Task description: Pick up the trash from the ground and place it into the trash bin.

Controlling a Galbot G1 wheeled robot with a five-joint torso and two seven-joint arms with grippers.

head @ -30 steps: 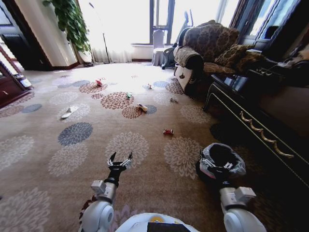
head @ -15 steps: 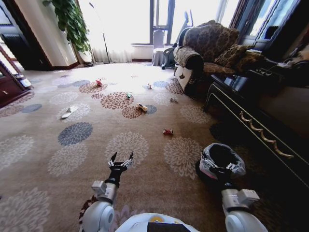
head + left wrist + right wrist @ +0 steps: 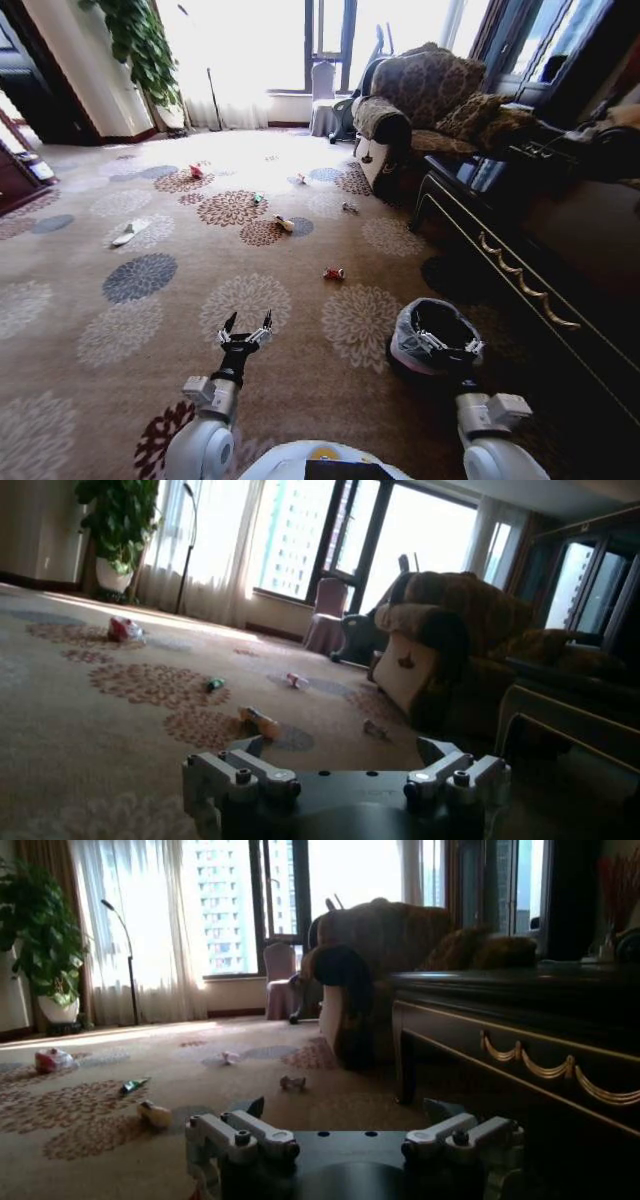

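Nearest the robot, the left gripper (image 3: 246, 330) is hovering well above the patterned carpet (image 3: 90, 300) with its fingers spread wide and nothing between them. The right gripper (image 3: 447, 346) is hanging just above the rim of the trash bin (image 3: 432, 338), also spread wide and empty. The lined bin is sitting on the carpet beside the dark cabinet (image 3: 520, 260). Farther out, a red wrapper (image 3: 333, 273) is lying well apart from both grippers. Beyond it more scraps are lying scattered: a yellowish one (image 3: 285, 224), a green one (image 3: 258, 198), a pale one (image 3: 349, 207) and a pink one (image 3: 196, 171) near the bright windows.
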